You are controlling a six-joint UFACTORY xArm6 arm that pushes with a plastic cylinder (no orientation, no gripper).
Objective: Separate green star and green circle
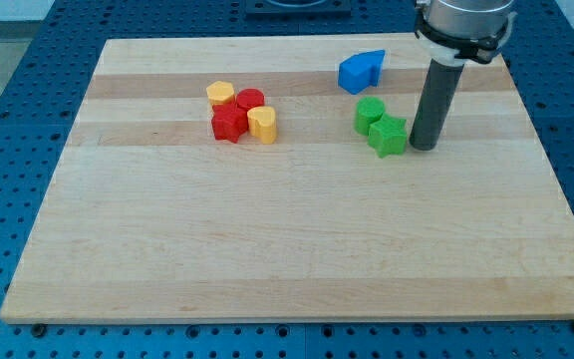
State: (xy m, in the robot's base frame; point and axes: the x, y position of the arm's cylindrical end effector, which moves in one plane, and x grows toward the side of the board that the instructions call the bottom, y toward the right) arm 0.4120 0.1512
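Note:
The green star (pixel 389 136) lies on the wooden board (pixel 297 239) at the view's upper right. The green circle (pixel 370 113) touches it at its upper left. My tip (pixel 424 146) stands just to the right of the green star, close to it or touching it. The dark rod rises from there to the arm at the view's top right.
Two blue blocks (pixel 361 71) sit together above the green pair. At the view's upper left of centre is a cluster: a yellow block (pixel 220 95), a red circle (pixel 251 100), a red star (pixel 229 124) and a yellow block (pixel 262 125).

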